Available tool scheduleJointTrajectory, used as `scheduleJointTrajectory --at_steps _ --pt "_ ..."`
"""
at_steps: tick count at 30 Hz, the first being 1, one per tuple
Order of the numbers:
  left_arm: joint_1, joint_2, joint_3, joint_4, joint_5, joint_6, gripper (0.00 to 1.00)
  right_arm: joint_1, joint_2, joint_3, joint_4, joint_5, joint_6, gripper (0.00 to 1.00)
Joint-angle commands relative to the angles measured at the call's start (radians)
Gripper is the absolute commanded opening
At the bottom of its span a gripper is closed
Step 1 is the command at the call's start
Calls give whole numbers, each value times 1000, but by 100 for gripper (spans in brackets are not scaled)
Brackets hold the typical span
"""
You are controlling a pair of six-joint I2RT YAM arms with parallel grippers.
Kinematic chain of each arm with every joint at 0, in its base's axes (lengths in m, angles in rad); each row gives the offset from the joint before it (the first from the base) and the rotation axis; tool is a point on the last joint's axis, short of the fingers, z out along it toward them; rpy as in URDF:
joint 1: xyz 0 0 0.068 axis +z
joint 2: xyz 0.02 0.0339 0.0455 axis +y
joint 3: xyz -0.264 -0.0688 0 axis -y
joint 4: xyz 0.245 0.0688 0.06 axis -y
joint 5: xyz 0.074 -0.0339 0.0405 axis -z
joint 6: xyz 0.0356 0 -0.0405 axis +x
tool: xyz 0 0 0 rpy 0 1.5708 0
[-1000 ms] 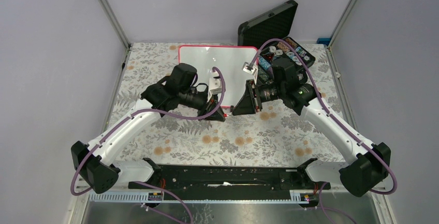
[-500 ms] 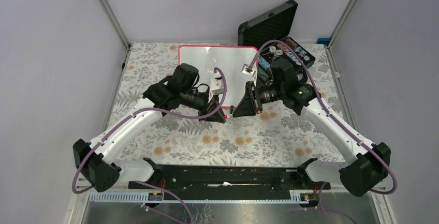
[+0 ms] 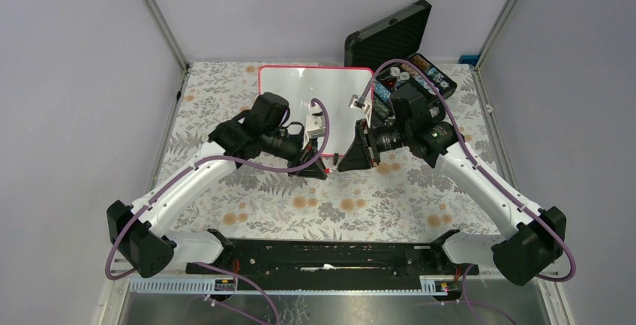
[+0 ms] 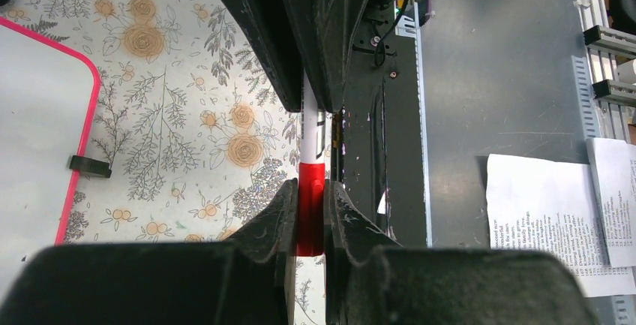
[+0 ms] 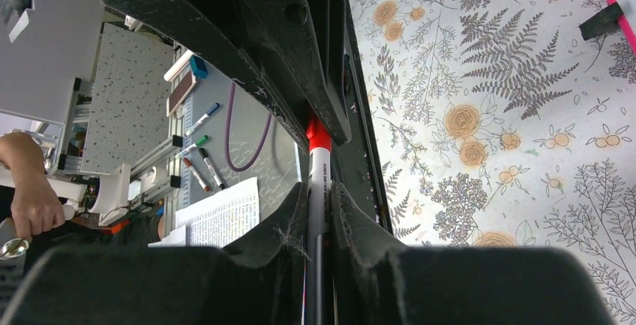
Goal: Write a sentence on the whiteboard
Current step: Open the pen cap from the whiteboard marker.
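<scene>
The whiteboard [image 3: 300,88] is lying flat at the table's far side, and both claws are meeting just in front of its near edge on one marker [image 5: 318,179]. The left gripper [image 4: 310,199] is pinching the red cap [image 4: 310,224]. The right gripper [image 5: 319,203] is clamping the barrel [image 4: 310,126], whose print is too small to read. The floral cloth [image 3: 217,88] is lying spread over the table top under the whiteboard. The black case [image 3: 390,36] is crowding its far right corner.

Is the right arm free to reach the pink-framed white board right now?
Probably not: the right fingers and the left fingers both clamp one red-capped white marker, tying the arms together.
</scene>
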Motion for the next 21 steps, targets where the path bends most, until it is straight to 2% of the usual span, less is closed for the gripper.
scheduleJointTrajectory --at_steps 1,21 --pt "9 -2 25 49 -27 16 0 25 -2 44 -42 -34 -1 0" --pt "21 -92 -117 -114 -170 170 0 -7 4 127 -175 46 -104 0"
